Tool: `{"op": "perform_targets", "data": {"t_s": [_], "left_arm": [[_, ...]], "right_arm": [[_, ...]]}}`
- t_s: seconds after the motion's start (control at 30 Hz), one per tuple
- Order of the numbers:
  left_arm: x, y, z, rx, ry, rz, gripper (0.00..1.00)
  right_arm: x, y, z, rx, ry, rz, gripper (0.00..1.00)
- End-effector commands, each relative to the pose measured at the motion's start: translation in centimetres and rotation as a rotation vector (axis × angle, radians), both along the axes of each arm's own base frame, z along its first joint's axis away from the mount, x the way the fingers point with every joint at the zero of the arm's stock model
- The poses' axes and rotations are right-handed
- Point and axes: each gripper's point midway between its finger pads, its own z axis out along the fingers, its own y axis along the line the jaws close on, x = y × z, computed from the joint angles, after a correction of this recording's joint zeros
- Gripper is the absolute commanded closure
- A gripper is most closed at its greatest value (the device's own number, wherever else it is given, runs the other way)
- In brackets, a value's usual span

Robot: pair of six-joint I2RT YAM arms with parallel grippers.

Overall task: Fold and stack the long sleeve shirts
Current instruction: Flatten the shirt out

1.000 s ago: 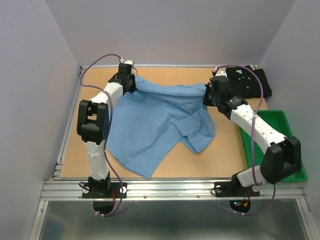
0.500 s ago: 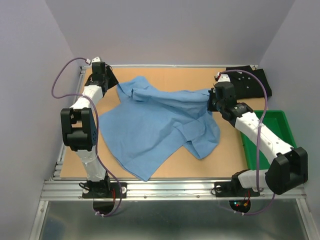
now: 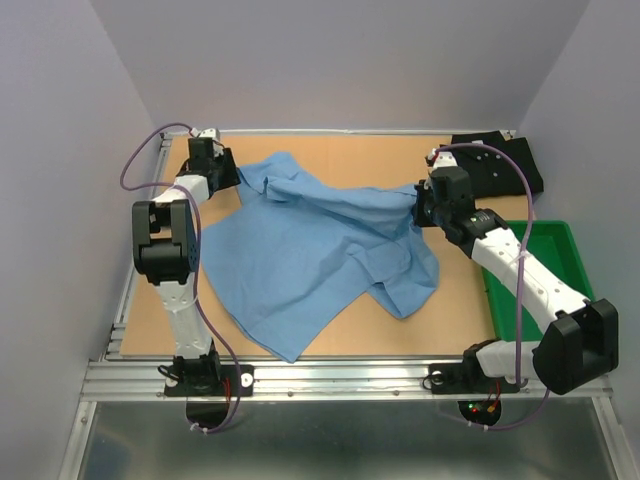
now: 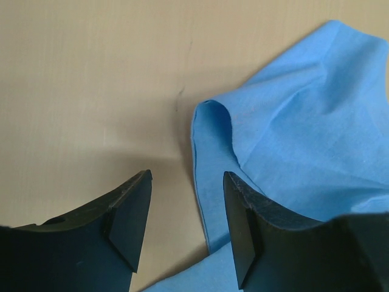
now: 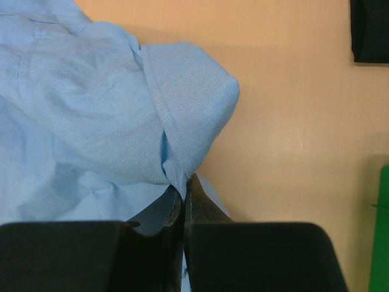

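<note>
The light blue shirt (image 3: 320,250) lies crumpled and spread over the middle of the table. Its far left corner (image 4: 213,121) rests on the board just ahead of my left gripper (image 3: 232,175), which stands open at the back left. The cloth's edge (image 4: 209,201) runs between the open fingers (image 4: 130,219) without being pinched. My right gripper (image 5: 184,182) is shut on a fold of the light blue shirt (image 5: 109,103) at its right side, holding it slightly raised (image 3: 420,205). The black shirt (image 3: 500,165) lies folded at the back right corner.
A green tray (image 3: 560,260) sits along the right edge, partly under the right arm, and its rim (image 5: 383,231) shows in the right wrist view. Purple walls close in the left, back and right. Bare wooden board (image 4: 91,91) lies left of the shirt.
The left gripper has opened and let go of the blue shirt's far left corner, then drawn back to the left. That corner now lies on the board. The right gripper still holds its fold.
</note>
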Motion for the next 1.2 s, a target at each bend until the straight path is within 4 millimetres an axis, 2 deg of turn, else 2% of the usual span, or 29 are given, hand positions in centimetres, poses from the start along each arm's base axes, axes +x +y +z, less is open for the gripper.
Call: {"op": "perform_targets", "data": {"t_s": [0.0,0.07,0.27,0.5,0.57,0.67,0.73,0.8,0.9,1.0,1.03,1.07,1.13,1.17], "left_arm": [[1.4,-1.1,0.5,0.032,-0.066,-0.132,0.39],[1.4,-0.9,-0.7,0.038,-0.039,-0.127,0.41],[2.0,-0.9,-2.2,0.029,0.012,-0.116,0.48],[3.2,-1.0,-2.3,0.027,0.021,-0.121,0.52],[2.9,-0.9,-3.3,0.026,0.057,-0.125,0.54],[3.2,-1.0,-3.7,0.021,0.074,-0.135,0.57],[3.4,-1.3,-3.7,0.017,0.075,-0.144,0.65],[3.6,-1.3,-3.4,0.019,0.065,-0.152,0.80],[4.2,-1.0,-1.5,0.049,0.024,-0.158,1.00],[5.4,0.3,2.4,0.141,-0.057,-0.143,1.00],[5.7,0.8,4.9,0.172,-0.104,-0.130,1.00],[6.0,1.2,6.6,0.205,-0.138,-0.116,1.00],[6.7,3.0,11.1,0.342,-0.230,-0.055,1.00],[6.5,3.4,14.5,0.396,-0.296,-0.034,1.00]], "right_arm": [[0.1,0.0,1.1,0.016,-0.050,0.011,0.99],[0.2,-0.1,1.1,0.015,-0.050,0.009,0.99],[0.2,0.0,1.1,0.015,-0.051,0.014,0.99],[0.2,0.0,1.0,0.017,-0.048,0.011,0.99],[0.1,0.0,0.8,0.019,-0.044,0.010,0.99],[0.1,0.0,0.8,0.020,-0.044,0.009,0.99],[0.1,0.0,0.8,0.017,-0.044,0.008,0.99],[0.1,-0.1,0.8,0.015,-0.046,0.004,0.99],[0.1,-0.3,1.2,0.009,-0.059,-0.001,0.99],[0.1,-0.7,1.7,-0.005,-0.075,-0.012,0.99],[0.0,-0.8,1.9,-0.007,-0.082,-0.013,0.99],[0.0,-0.9,2.0,-0.009,-0.086,-0.016,0.99],[-0.1,-1.2,2.5,-0.013,-0.101,-0.025,0.99],[-0.2,-1.3,2.8,-0.013,-0.110,-0.025,0.99]]}}
